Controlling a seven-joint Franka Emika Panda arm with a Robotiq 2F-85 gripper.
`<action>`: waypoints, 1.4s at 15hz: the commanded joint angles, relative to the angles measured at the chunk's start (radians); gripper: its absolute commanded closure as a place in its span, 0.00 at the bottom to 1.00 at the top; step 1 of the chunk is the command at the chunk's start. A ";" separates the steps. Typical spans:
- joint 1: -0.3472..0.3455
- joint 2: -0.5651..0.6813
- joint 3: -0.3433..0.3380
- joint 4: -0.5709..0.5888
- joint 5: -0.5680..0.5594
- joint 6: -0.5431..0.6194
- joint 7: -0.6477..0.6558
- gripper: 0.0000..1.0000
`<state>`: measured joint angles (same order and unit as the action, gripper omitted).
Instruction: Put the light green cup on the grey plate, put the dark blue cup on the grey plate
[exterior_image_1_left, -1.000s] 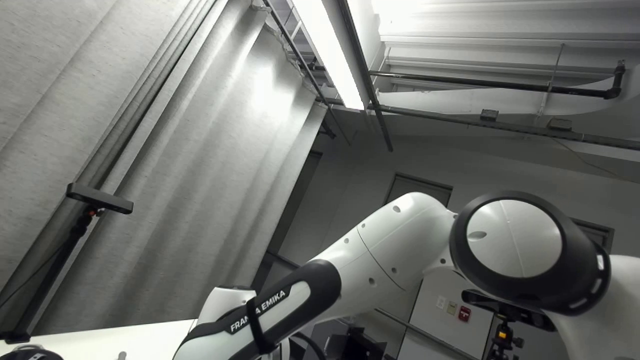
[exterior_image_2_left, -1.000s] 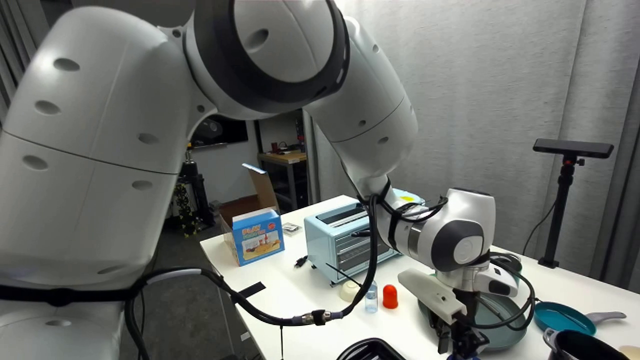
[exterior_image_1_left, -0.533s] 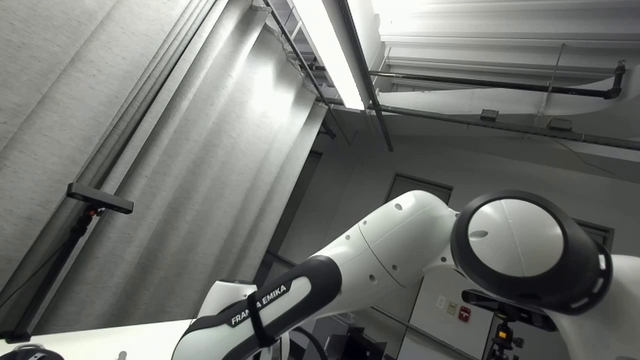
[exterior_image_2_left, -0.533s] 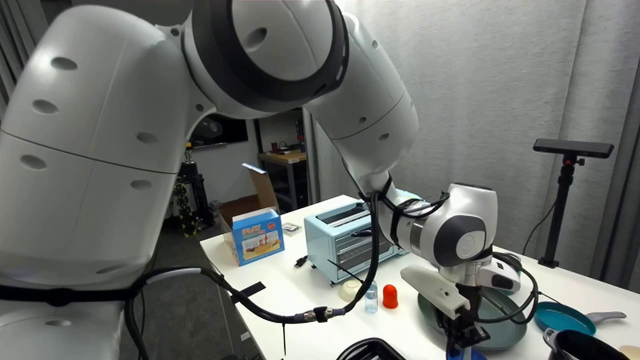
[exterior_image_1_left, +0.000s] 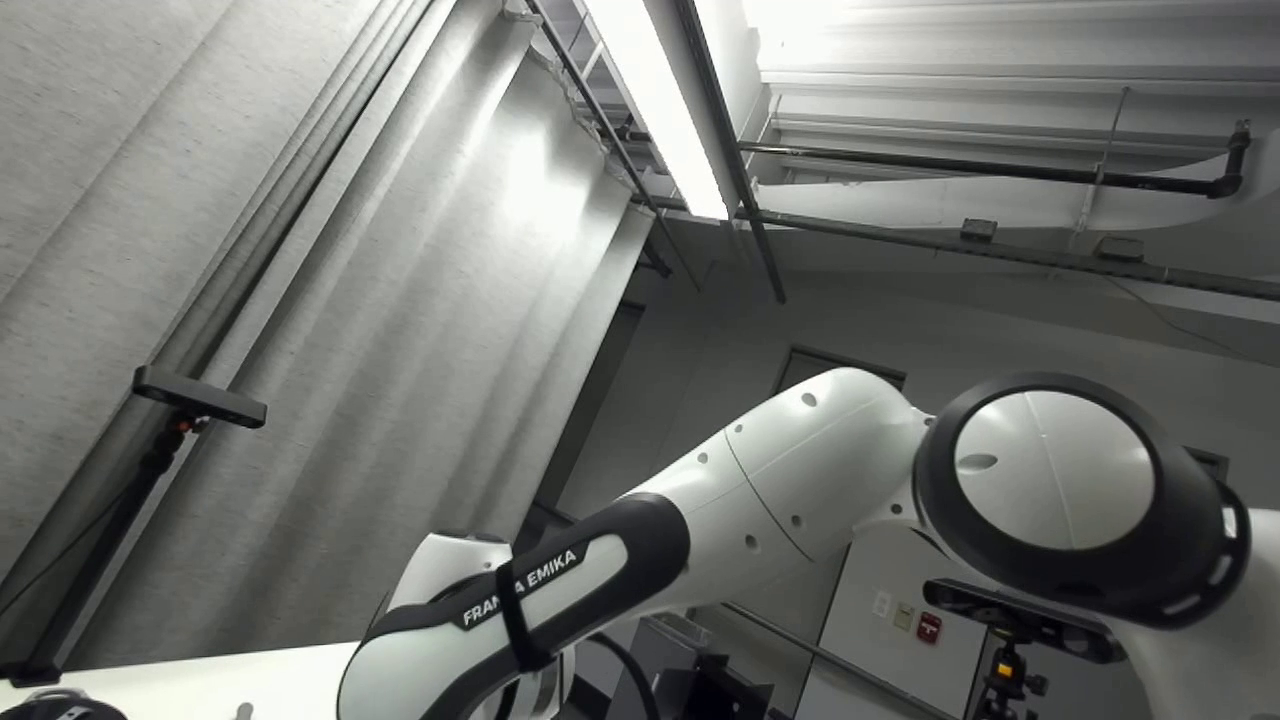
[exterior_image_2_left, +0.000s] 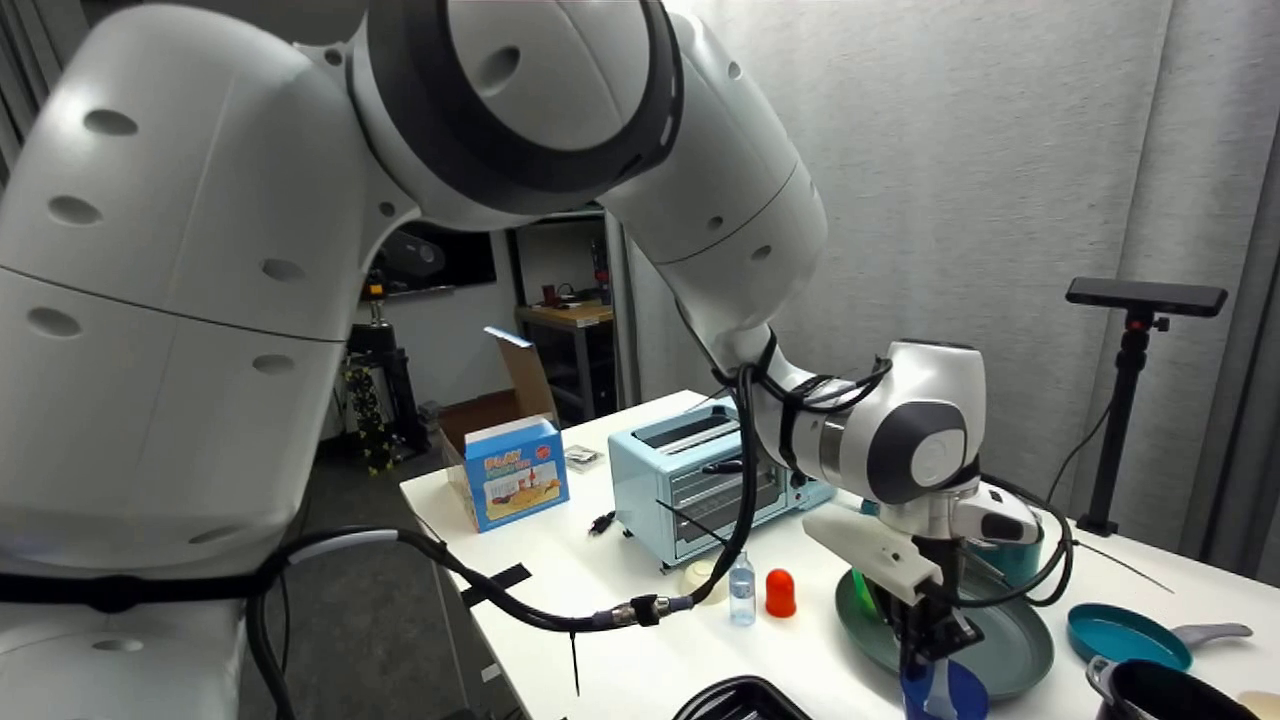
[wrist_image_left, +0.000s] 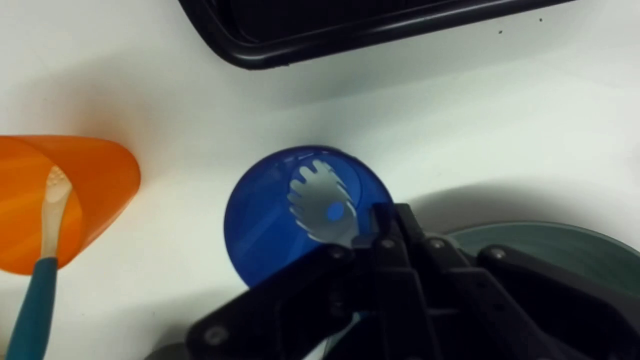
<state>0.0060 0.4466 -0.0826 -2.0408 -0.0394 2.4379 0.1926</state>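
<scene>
Gripping the rim of the dark blue, round-mouthed, plastic-looking cup (wrist_image_left: 265, 225), the black two-fingered gripper (wrist_image_left: 395, 215) is closed on the wall that faces the round, dull grey-green plate (wrist_image_left: 545, 240), and the coming move turns on that order: fingers (wrist_image_left: 410, 220) in the middle, cup to one side, plate to the other. In the wrist view the cup's body reaches away to the left of the fingertips, while the plate's rim curves in from the right, near them and partly covered by the gripper. The cup's mouth is turned up to the camera, with a pale grey toothed toy server (wrist_image_left: 317, 210) inside, so I judge its long axis roughly upright; whether its base is off the white tabletop (wrist_image_left: 180, 215) I cannot tell. In an exterior view a bright green shape, most likely the light green cup (exterior_image_2_left: 862, 592), shows on the plate behind the gripper, which suggests that only the blue one is left to place. Since the cup sits on the side away from the plate, the gripper will probably have to travel well past the near rim before the whole base is over it.
</scene>
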 joint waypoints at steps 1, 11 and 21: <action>0.031 -0.028 -0.005 0.039 -0.032 -0.032 0.026 0.99; 0.092 0.022 0.009 0.208 -0.053 -0.103 0.040 0.99; 0.095 0.133 0.025 0.344 -0.032 -0.142 0.023 0.99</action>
<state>0.1030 0.5433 -0.0652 -1.7613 -0.0641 2.3377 0.1993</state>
